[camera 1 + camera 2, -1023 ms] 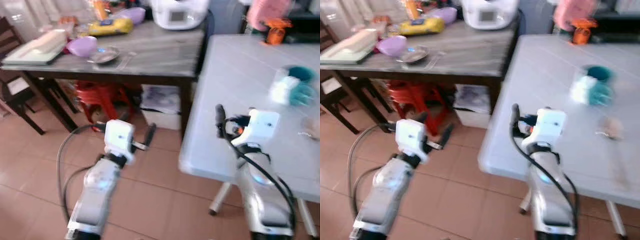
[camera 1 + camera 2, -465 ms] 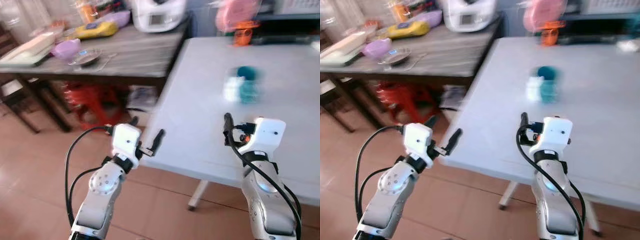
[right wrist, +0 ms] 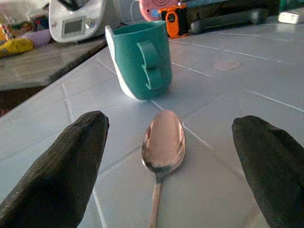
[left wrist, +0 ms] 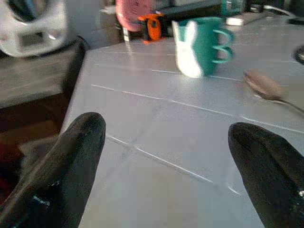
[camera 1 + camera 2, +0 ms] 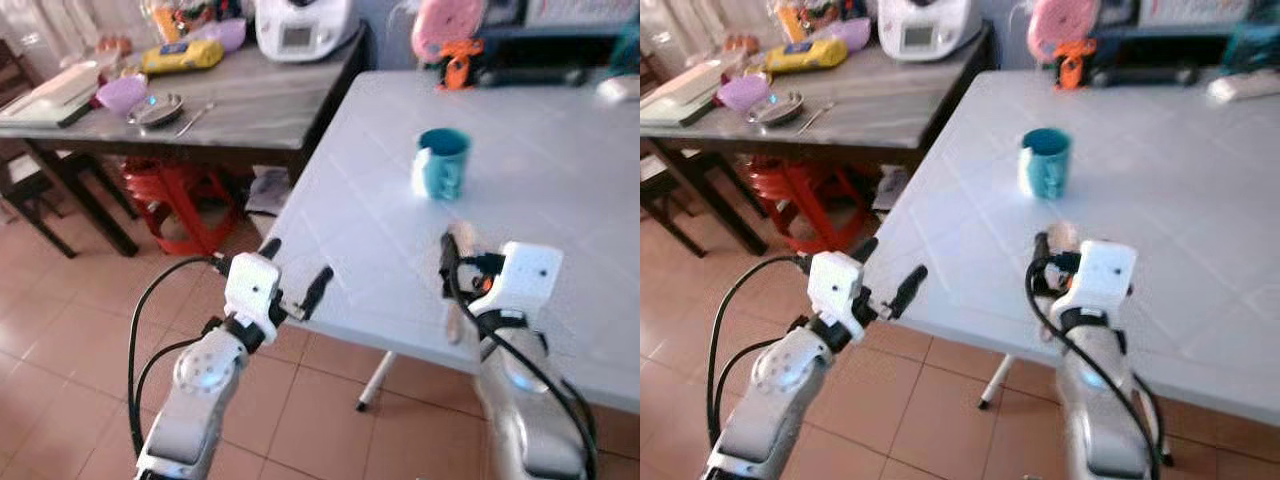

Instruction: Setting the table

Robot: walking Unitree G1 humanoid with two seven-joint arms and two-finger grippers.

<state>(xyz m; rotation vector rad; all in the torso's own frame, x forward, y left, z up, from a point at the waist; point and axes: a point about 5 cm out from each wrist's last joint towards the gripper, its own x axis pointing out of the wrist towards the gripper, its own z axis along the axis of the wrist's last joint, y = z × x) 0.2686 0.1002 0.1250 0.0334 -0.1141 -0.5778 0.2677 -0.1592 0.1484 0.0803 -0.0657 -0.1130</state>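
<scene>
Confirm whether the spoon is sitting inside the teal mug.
No, the spoon lies flat on the white table, in front of the teal mug.

Spoon (image 3: 163,142): handle runs off the right wrist view's edge; in the left eye view most of it is hidden behind the right gripper (image 5: 447,262) and wrist. Pink object (image 5: 447,22) at the white table's (image 5: 560,180) far end is cut by the frame top, too blurred to ID. Items on the grey side table (image 5: 250,95), incl. the yellow pack (image 5: 181,56), are too small to read. Left gripper (image 4: 166,161): finger bases cut off by the left wrist view's edges.
</scene>
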